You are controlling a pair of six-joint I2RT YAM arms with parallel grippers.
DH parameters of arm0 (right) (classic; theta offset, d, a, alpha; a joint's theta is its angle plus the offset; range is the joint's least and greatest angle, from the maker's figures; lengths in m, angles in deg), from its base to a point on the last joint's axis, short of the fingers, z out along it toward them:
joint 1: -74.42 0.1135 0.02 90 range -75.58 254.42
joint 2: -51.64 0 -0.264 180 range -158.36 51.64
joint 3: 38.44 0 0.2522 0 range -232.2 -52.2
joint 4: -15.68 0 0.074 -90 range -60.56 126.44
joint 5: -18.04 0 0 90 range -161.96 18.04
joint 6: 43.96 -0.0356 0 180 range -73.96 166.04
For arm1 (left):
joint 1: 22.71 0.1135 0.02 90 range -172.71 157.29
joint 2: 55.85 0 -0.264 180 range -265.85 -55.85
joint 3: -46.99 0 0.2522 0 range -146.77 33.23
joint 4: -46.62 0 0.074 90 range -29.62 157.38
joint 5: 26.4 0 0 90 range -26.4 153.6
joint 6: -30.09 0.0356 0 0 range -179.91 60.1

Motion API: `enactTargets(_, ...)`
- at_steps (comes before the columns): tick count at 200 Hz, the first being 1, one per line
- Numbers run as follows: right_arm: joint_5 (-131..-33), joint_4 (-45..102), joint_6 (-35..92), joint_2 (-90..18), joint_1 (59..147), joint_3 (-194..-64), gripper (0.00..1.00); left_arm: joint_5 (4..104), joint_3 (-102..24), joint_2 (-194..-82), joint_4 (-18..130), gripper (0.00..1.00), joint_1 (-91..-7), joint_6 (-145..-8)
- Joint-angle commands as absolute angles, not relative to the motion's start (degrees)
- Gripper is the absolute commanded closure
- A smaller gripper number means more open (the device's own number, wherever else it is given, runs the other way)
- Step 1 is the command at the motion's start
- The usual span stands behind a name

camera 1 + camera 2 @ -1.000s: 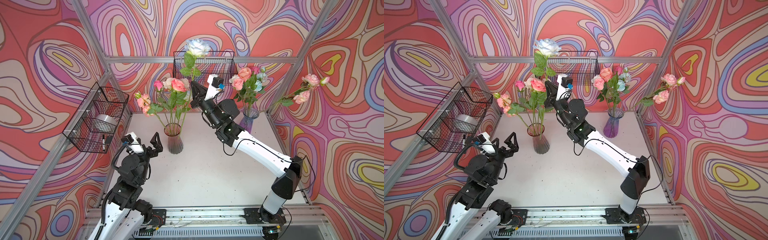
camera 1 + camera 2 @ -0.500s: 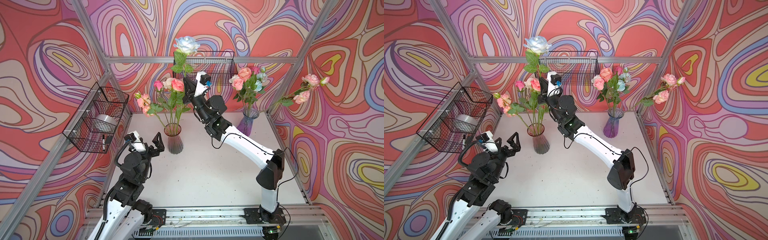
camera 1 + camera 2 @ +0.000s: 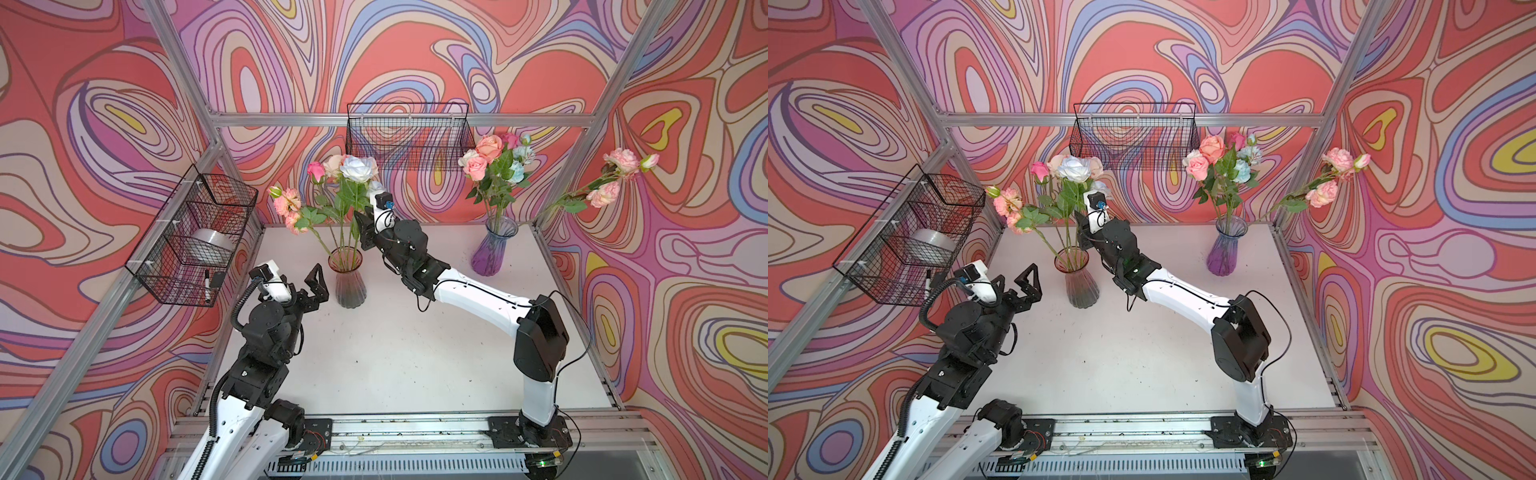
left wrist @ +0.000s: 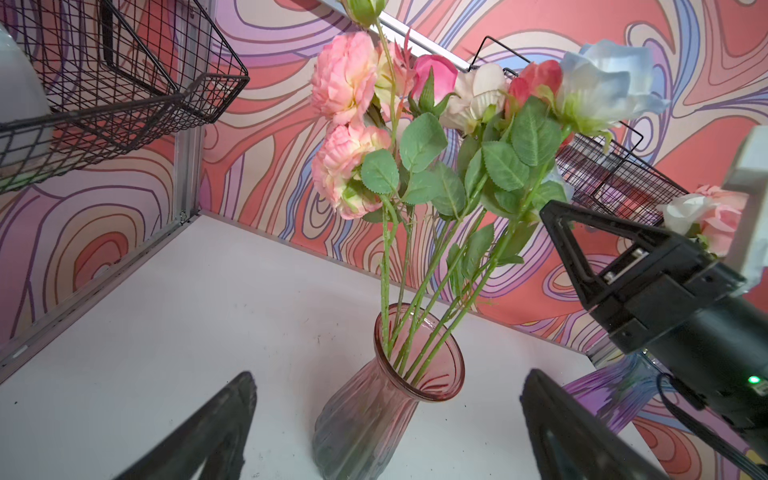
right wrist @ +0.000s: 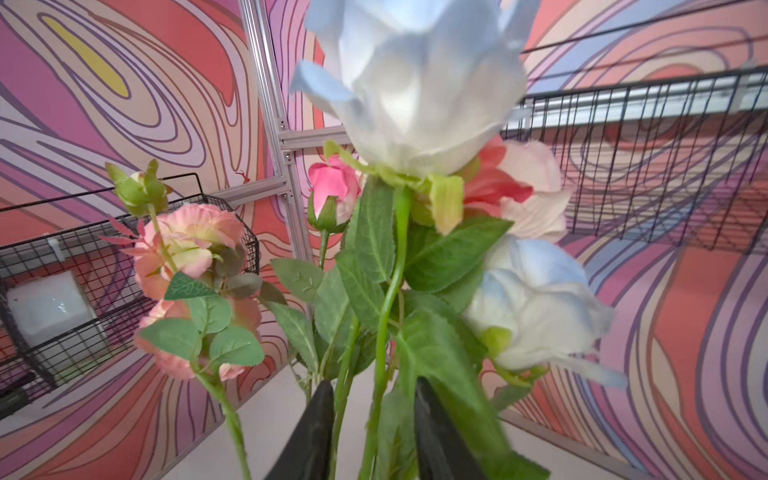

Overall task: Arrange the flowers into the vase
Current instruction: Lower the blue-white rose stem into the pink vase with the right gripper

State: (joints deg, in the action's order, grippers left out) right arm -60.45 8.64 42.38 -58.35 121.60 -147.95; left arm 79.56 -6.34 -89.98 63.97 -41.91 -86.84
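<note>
Robotics test cell, laboratory type: enclosure of aluminium frame (image 3: 282, 120) profiles carrying wall panels (image 3: 415, 54) printed in swirling red, purple and blue, closed on three sides around a white tabletop (image 3: 395, 353). Fitted with two white-and-black robot arms, left arm (image 3: 270, 328) and right arm (image 3: 478, 293), mounted on a slotted metal rail (image 3: 415, 424) along the open front edge, with black corrugated cable conduit (image 3: 213, 405) left exposed. Accessories: back basket (image 3: 409, 141) and side basket (image 3: 191, 245), black wire, hung on the frame; flowers (image 3: 353, 170) of artificial look standing in a pink glass vase (image 3: 348, 282) as staged props.
</note>
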Motion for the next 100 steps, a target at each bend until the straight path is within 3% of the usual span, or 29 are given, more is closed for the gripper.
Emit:
enactTargets(1,-60.4,11.0,42.3,-53.0,122.4,-146.4,0.63,78.2,-6.6,-90.2,63.2,0.00,-41.2,-88.0)
enactTargets(59,-59.7,16.8,41.0,-45.1,123.2,-143.3,0.52,79.9,-8.1,-94.3,67.0,0.00,-40.0,-92.2)
enactTargets(100,-56.9,19.8,41.2,-39.5,123.2,-139.9,0.51,80.1,-8.7,-95.5,68.8,0.00,-38.1,-93.4)
